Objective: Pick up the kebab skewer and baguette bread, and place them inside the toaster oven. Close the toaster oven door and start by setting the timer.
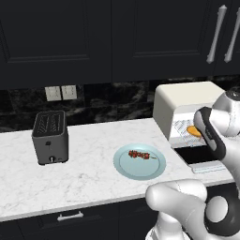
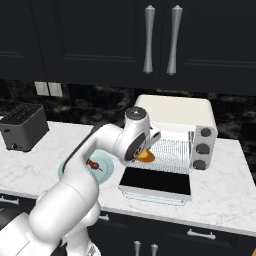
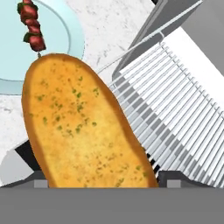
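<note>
Gripper [image 3: 103, 183] jaws stand wide, clamped across the baguette [image 3: 83, 127], a golden, herb-flecked, taper-ended loaf at the oven [image 2: 175, 117] mouth over its ribbed wire rack [image 3: 183, 109]. Door [image 2: 156, 182] lies flat open. Skewer [image 1: 142, 155] rests on the pale-blue plate [image 1: 126, 166].

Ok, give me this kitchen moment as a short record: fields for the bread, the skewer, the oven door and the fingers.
bread: golden loaf between the fingers, at the oven's open front by the wire rack
skewer: lying on the blue plate
oven: cream box on the counter
oven door: folded down, open
fingers: spread wide on either side of the loaf
</note>
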